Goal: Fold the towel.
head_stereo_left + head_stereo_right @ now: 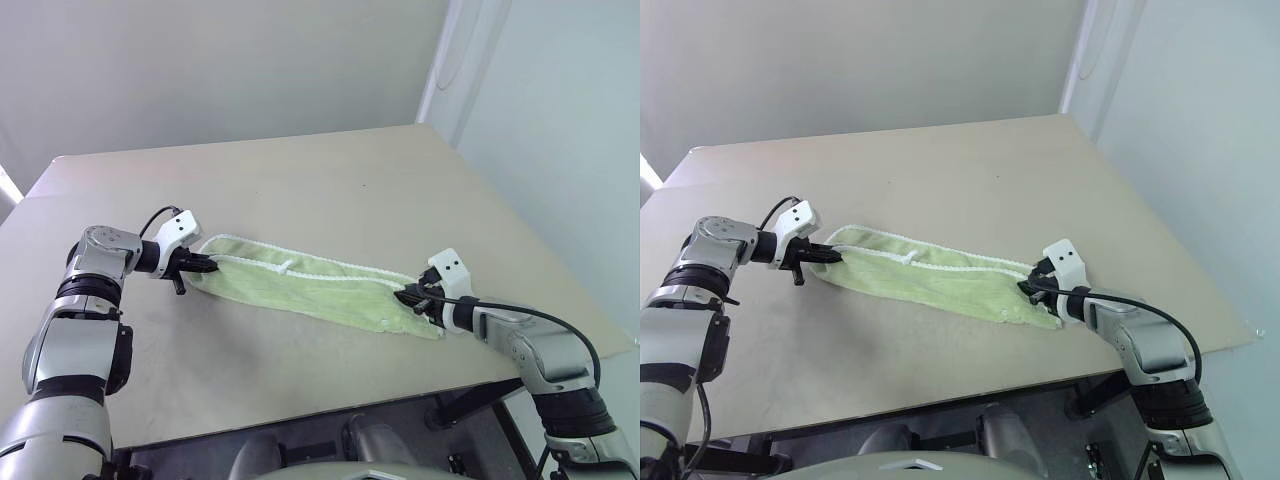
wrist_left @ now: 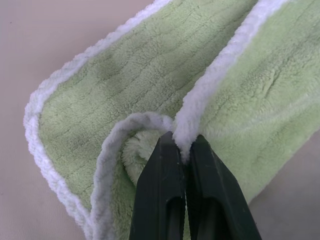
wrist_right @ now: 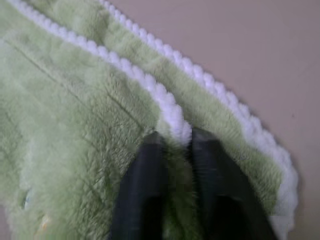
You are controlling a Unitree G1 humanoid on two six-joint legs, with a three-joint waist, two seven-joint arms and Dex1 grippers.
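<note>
Currently towel (image 1: 310,288) lying folded in a long strip across the middle of the table (image 1: 330,180), left gripper (image 1: 205,267) pinching the white edging at its left end, right gripper (image 1: 408,297) clamping the edging at its near right end, both claws narrowed on cloth.

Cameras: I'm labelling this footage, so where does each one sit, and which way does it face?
Left eye: on the head, facing forward and down at the table; shows both arms, left gripper and right gripper at the towel ends.
Right eye: its stereo twin, same scene.
Left wrist: on the left arm, looking along shut fingers pinching the white edging.
Right wrist: on the right arm, fingers closed on the towel.
All four share the towel.
</note>
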